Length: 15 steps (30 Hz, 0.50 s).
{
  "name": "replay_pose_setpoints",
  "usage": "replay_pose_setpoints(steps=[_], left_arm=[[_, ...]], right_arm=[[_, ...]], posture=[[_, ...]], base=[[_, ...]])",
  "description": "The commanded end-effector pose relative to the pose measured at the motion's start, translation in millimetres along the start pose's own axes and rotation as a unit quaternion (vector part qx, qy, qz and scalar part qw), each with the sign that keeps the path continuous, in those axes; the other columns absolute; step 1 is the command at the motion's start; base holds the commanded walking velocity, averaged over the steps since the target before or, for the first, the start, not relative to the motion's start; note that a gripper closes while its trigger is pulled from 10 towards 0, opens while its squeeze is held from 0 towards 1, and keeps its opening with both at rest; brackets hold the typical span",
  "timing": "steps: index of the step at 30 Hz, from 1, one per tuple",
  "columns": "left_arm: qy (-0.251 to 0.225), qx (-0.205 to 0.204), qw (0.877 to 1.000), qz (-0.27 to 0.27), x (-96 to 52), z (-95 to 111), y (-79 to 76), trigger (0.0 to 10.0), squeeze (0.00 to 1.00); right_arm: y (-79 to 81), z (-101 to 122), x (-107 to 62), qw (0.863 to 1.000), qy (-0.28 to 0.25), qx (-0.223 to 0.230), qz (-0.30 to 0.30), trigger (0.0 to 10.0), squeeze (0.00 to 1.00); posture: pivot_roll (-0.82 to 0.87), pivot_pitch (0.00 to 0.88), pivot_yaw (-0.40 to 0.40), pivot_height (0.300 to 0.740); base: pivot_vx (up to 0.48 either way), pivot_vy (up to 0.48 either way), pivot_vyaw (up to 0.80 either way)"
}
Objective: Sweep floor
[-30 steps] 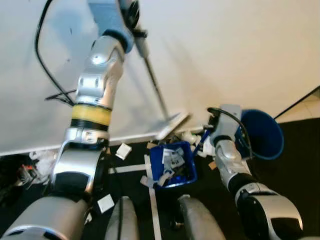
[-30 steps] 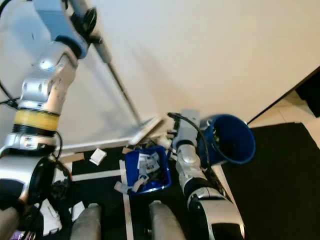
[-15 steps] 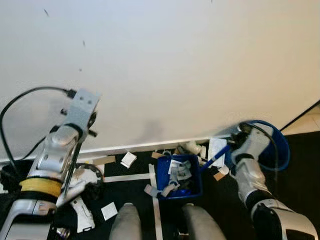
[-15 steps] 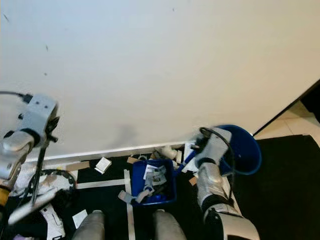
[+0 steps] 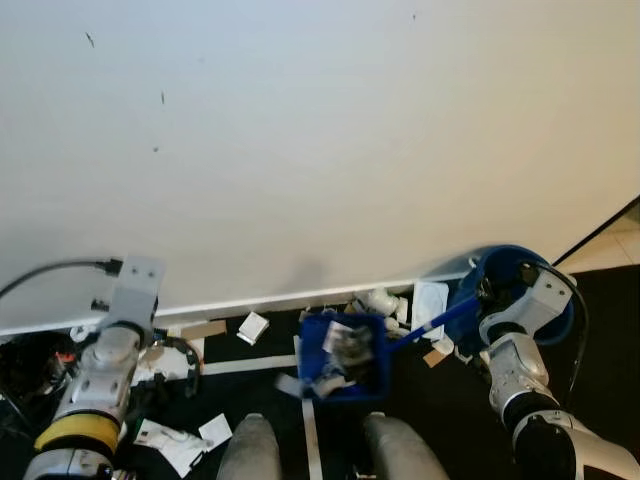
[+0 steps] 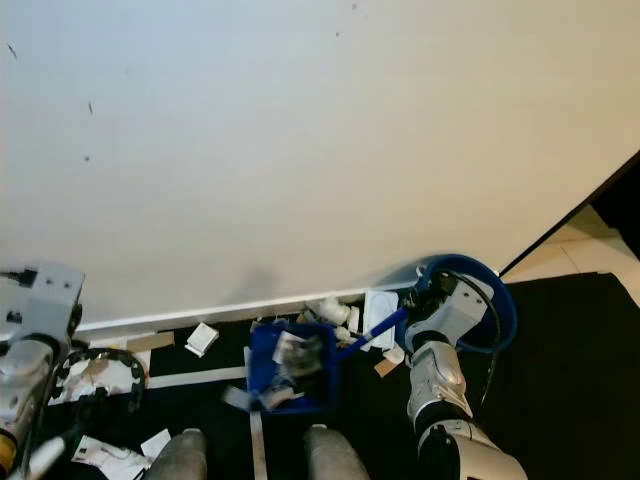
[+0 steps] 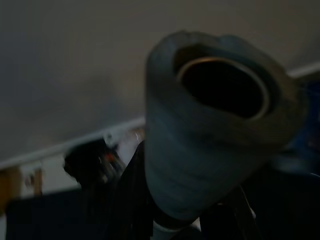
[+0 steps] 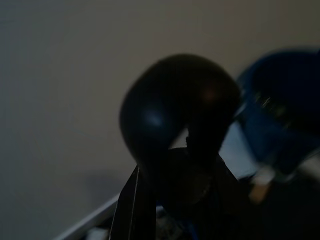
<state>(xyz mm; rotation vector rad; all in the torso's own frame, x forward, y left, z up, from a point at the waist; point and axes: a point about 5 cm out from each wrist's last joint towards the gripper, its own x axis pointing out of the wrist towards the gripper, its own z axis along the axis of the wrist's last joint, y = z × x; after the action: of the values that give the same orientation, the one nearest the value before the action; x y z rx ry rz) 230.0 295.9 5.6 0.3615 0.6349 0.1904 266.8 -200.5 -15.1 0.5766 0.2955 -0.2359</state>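
The blue dustpan (image 5: 342,352), heaped with light paper scraps by the baseboard, is held by its stiff handle (image 5: 432,322) in the clamped right gripper (image 8: 187,165), while the broom handle (image 7: 210,130) is gripped by the left gripper (image 7: 165,225).

Matt white painted wall (image 5: 330,130) across the upper frame, faintly specked. Black, dull floor (image 5: 440,400) along the bottom, striped with pale tape (image 5: 245,363). Glossy blue plastic dustpan (image 5: 345,355) at lower centre, stuffed with crumpled white paper scraps (image 5: 340,345). Shiny blue plastic bucket (image 5: 505,270) at lower right. Brushed silver metal on both arms; yellow band (image 5: 75,435) on the left one.
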Motion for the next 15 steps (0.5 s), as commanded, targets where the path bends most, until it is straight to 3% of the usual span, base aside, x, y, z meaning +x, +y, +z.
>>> replay_pose_setpoints(steps=[1,2,11,15], left_arm=[[0.028,-0.044,0.999,-0.004,-2.2,-19,-14.3,10.0,0.00],[0.025,-0.091,0.995,0.014,-2.8,-24,-20.6,10.0,0.00],[-0.013,-0.118,0.993,0.015,-3.1,-19,-31.1,10.0,0.00],[-0.020,-0.127,0.991,0.025,-0.9,-18,-30.0,10.0,0.00]], right_arm=[[9.3,0,3.0,0.999,-0.005,0.047,0.028,10.0,0.00],[10.9,1,4.2,0.997,-0.003,0.069,0.038,10.0,0.00],[11.3,9,7.9,0.993,-0.014,0.111,0.049,10.0,0.00],[15.9,16,13.4,0.985,-0.027,0.163,0.048,10.0,0.00]], posture=[[0.19,0.000,-0.055,0.740],[0.20,0.000,-0.054,0.740],[0.18,0.000,-0.061,0.740],[0.18,0.000,-0.062,0.740]], base=[[0.000,0.000,0.00],[0.000,0.000,0.00],[0.000,0.000,0.00],[0.000,0.000,0.00]])
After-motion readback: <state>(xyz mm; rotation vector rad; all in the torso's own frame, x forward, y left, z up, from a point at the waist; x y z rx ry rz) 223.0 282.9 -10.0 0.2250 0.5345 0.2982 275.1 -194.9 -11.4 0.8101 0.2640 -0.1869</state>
